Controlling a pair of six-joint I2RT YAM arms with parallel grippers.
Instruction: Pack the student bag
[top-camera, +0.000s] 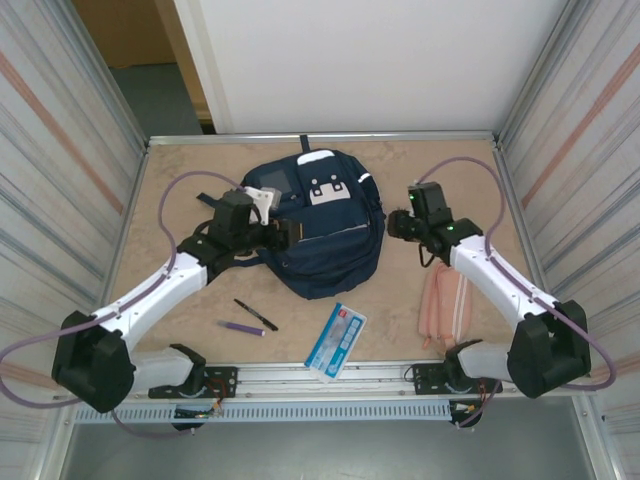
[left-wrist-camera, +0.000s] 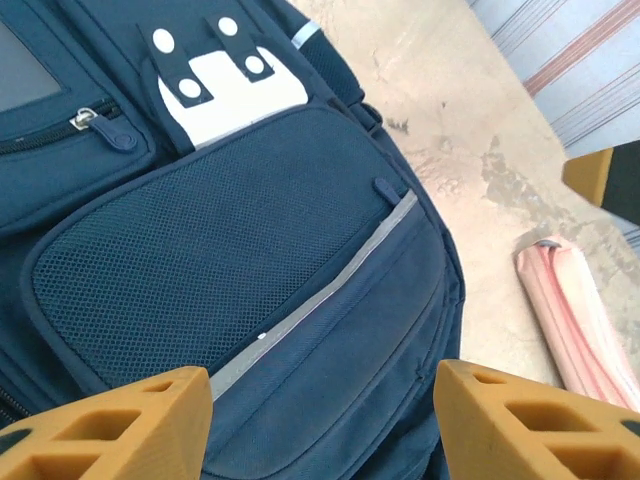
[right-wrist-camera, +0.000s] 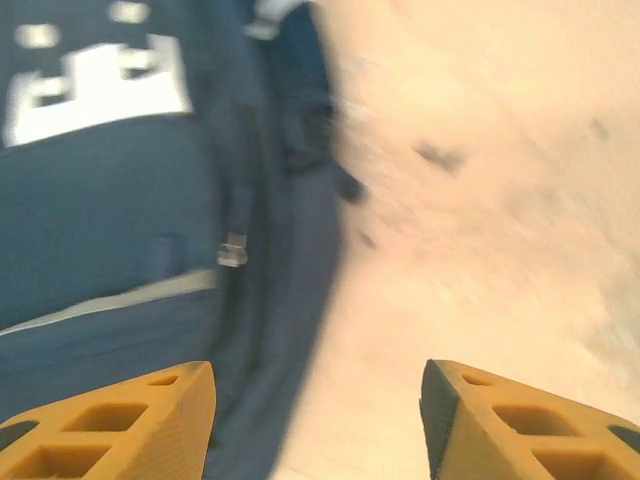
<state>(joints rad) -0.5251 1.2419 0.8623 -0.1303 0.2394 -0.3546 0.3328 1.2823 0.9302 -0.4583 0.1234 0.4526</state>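
Left gripper (left-wrist-camera: 322, 400) above student bag (left-wrist-camera: 230, 230)

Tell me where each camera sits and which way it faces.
Top external: above, behind, looking down on table, left arm, right arm.
Left wrist: on left arm, facing the student bag past the left end effector.
Right wrist: on right arm, facing the bag's edge past the right end effector.
All three share the bag.

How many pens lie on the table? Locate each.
2. Black pen: near side of the student bag. Purple pen: beside it, slightly left. The bag may hide more.
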